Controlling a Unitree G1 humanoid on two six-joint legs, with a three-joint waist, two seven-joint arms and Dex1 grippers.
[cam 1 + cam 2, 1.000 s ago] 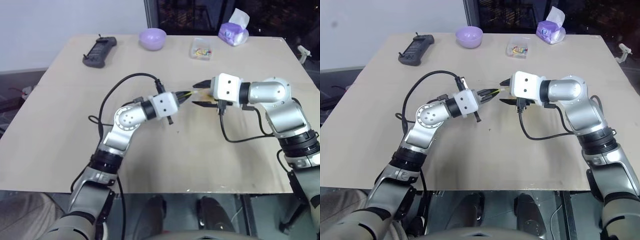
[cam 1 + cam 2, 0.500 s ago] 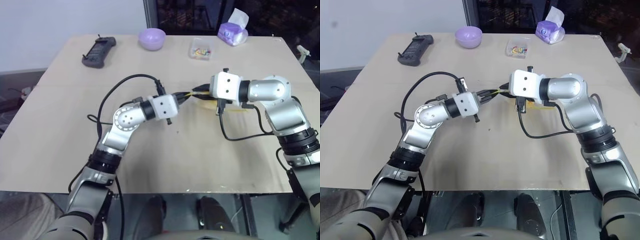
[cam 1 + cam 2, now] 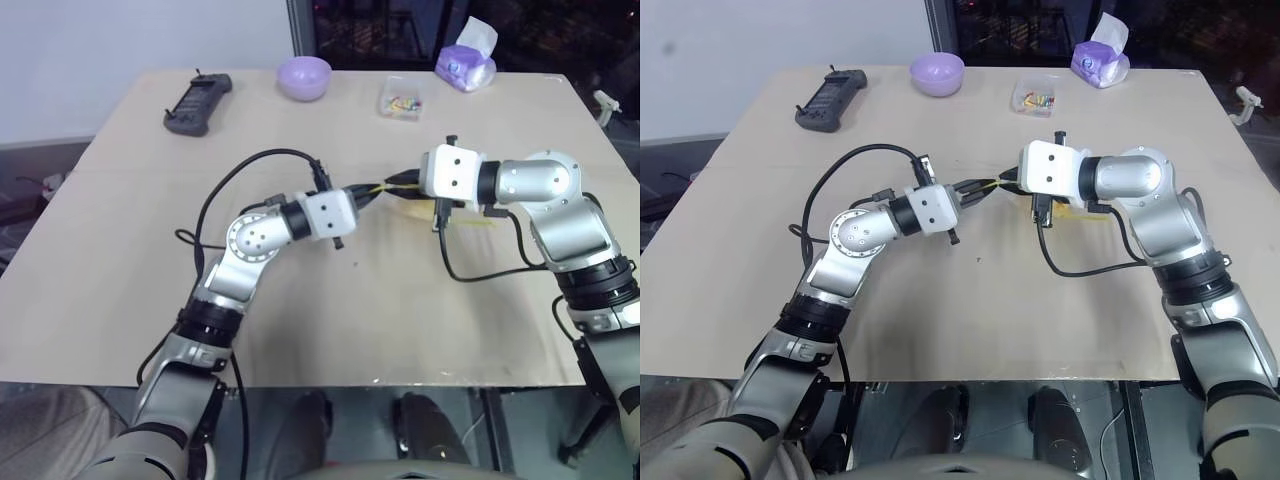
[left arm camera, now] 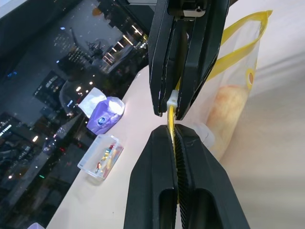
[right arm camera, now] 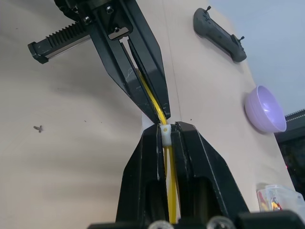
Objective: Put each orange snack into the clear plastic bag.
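In the head view, the left pincer (image 3: 368,192) and the right pincer (image 3: 402,180) meet nose to nose near the middle of the desk (image 3: 110,260), both squeezed tight on the yellow strip of the clear plastic bag (image 3: 455,217).

In the left wrist view, the orange snack (image 4: 225,106) sits inside the bag.

In the right wrist view, the white slider (image 5: 165,135) sits in the right pincer's grip. If the pincers pull apart too hard, the strip may slip out or tear.
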